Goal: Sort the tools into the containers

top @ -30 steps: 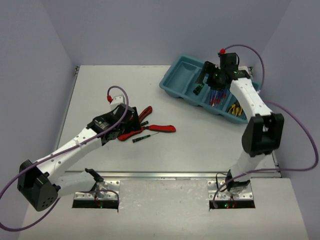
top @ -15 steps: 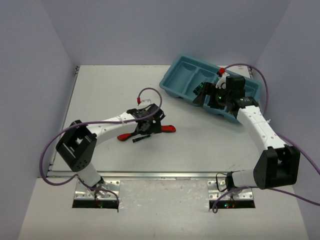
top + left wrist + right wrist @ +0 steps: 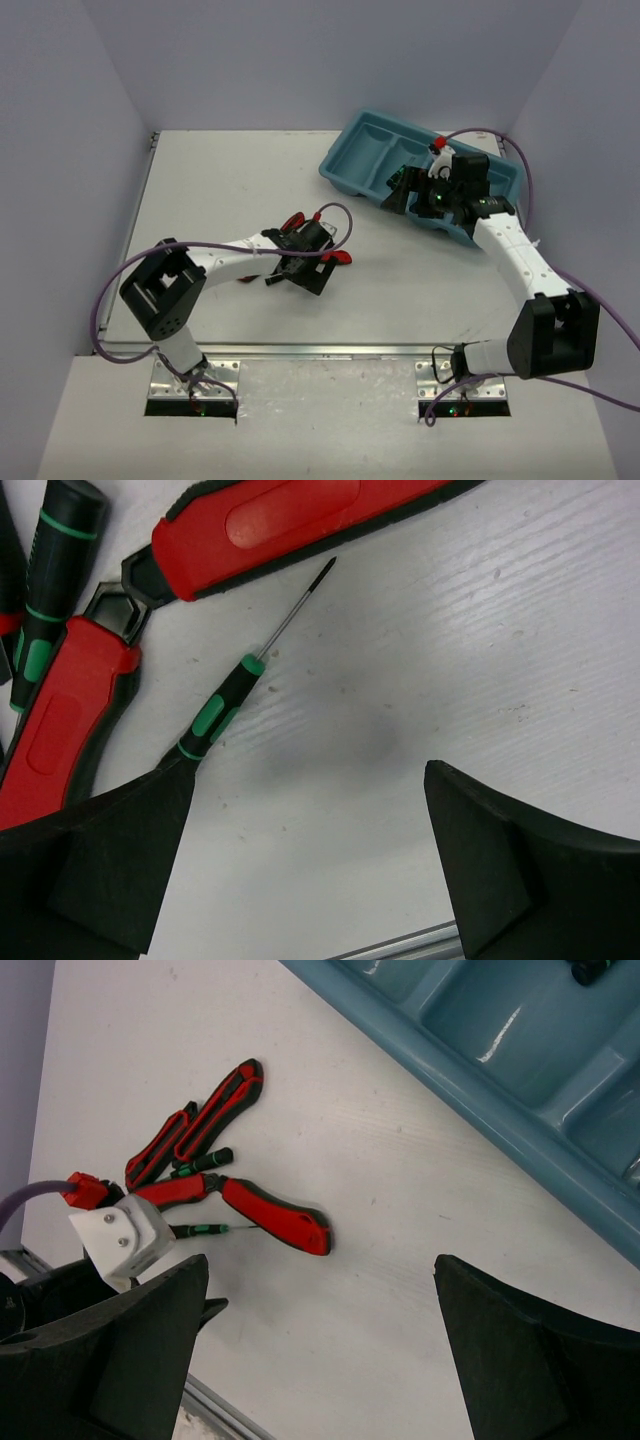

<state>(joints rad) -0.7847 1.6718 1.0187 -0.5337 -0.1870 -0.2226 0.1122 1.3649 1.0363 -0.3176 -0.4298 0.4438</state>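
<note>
A thin black-and-green screwdriver (image 3: 222, 708) lies on the table, its handle end just under my left finger (image 3: 120, 860). The red-handled cutters (image 3: 265, 525) lie spread just beyond it, with a second black-and-green screwdriver (image 3: 48, 575) at their left. My left gripper (image 3: 310, 780) is open and empty, low over the table beside these tools (image 3: 303, 268). My right gripper (image 3: 320, 1265) is open and empty, hanging over the near-left edge of the teal tray (image 3: 362, 150). From there it looks down on the cutters (image 3: 275, 1215). The pliers and blue-and-red screwdrivers are hidden.
A second red-handled tool (image 3: 215, 1110) lies beyond the cutters. The tray's long wall (image 3: 470, 1080) runs across the top right of the right wrist view. The table's metal front edge (image 3: 400, 945) is close behind my left fingers.
My left gripper has swung right and nearer, from the left of the tools to just in front of them. My right gripper shifted off the tray's middle toward its near-left edge.
</note>
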